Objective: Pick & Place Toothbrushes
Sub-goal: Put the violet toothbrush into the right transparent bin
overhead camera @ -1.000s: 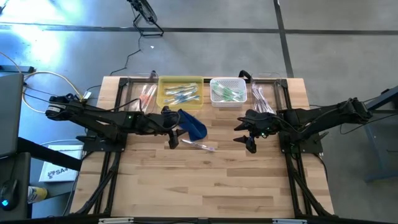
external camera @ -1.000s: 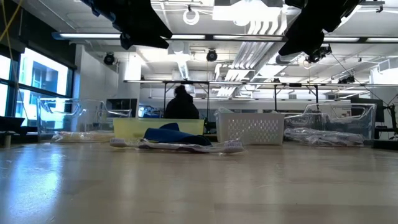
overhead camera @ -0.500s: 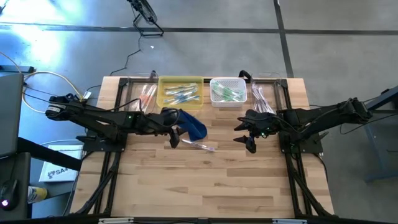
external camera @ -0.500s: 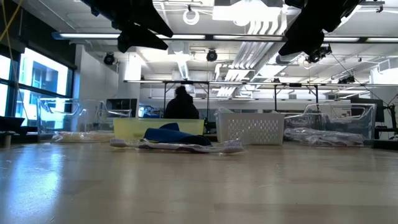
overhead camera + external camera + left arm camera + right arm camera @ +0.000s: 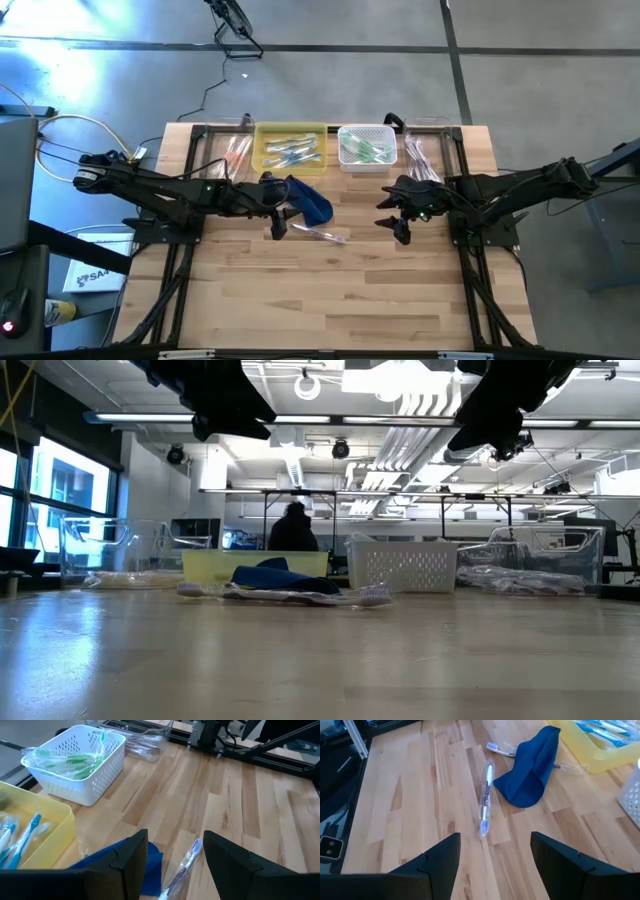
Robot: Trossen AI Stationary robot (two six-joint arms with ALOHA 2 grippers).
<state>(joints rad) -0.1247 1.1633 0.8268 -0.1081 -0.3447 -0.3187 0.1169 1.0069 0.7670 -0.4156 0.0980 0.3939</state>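
Dark left claw (image 5: 279, 220) is held open and empty above the blue fabric pouch (image 5: 311, 200); a wrapped clear toothbrush (image 5: 322, 235) lies on the wooden surface (image 5: 340, 290) beside it. The right claw (image 5: 393, 218) hangs open, empty.

Dark blue pouch (image 5: 311, 201) laid beside yellow bin (image 5: 262, 148); white basket (image 5: 366, 165) adjacent; person (image 5: 293, 528), probably seated, seen behind.

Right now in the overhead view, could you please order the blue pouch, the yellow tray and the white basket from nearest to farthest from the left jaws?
1. Blue pouch: right beside the left gripper, toward the table's middle.
2. Yellow tray: at the table's back edge, behind the gripper.
3. White basket: also at the back edge, on the yellow tray's far side, nearer the right arm.
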